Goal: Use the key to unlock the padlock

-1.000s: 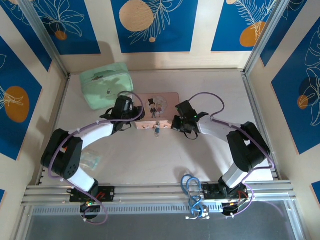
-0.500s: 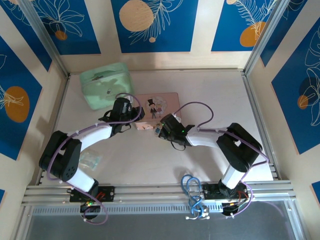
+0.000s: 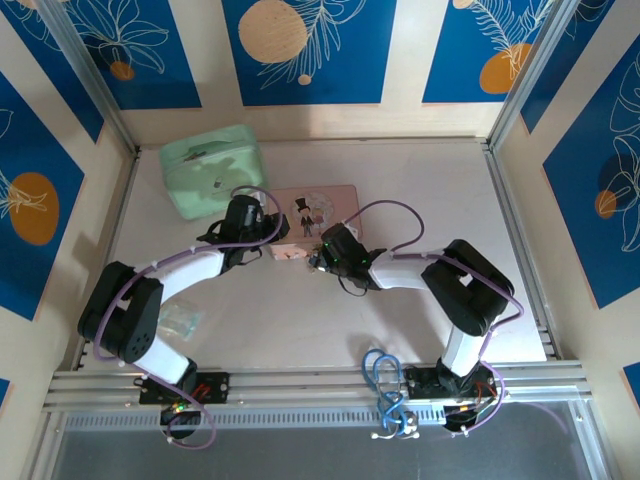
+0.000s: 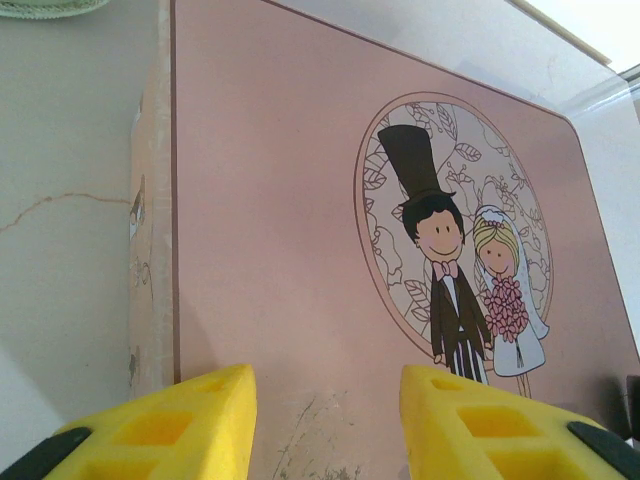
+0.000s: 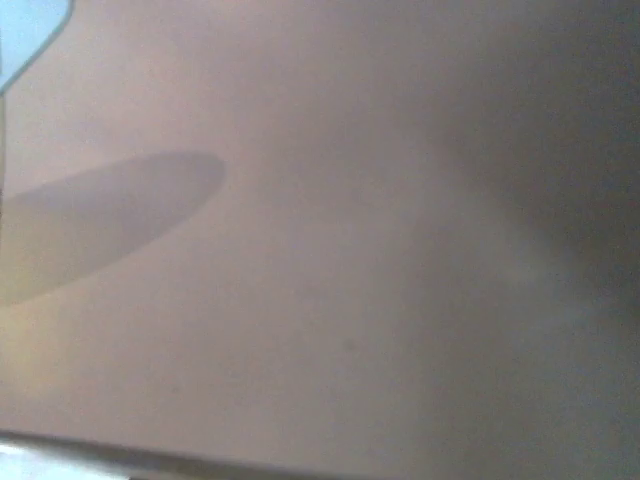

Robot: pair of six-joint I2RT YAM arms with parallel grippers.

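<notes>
Over the last second the right arm [image 3: 410,268] has swung toward 9 o'clock. It has carried the right fingers [image 3: 324,256] from the pink tin's [image 3: 338,198] 4 o'clock corner to the middle of its 6 o'clock edge. The left arm [image 3: 185,270] has not moved. The padlock hung in plain sight at that edge a second ago. The right wrist now covers it, and the key is too small to find.

The right arm is folded, elbow out at 3 o'clock and forearm low across the table [image 3: 430,190]. Its fingers are closed tight, though whether they pinch the key cannot be told. The left arm arcs up from its base to the tin's 8 o'clock corner.

The left wrist view alone shows the yellow left fingers [image 4: 150,430] standing partly apart over the lid, with nothing between them; whether they touch it is unclear. It also shows the bride-and-groom picture [image 4: 455,250] close up. The right wrist view gives a blurred pink surface pressed near the lens. The top view adds a green case [image 3: 212,172] at the tin's 10 o'clock.
</notes>
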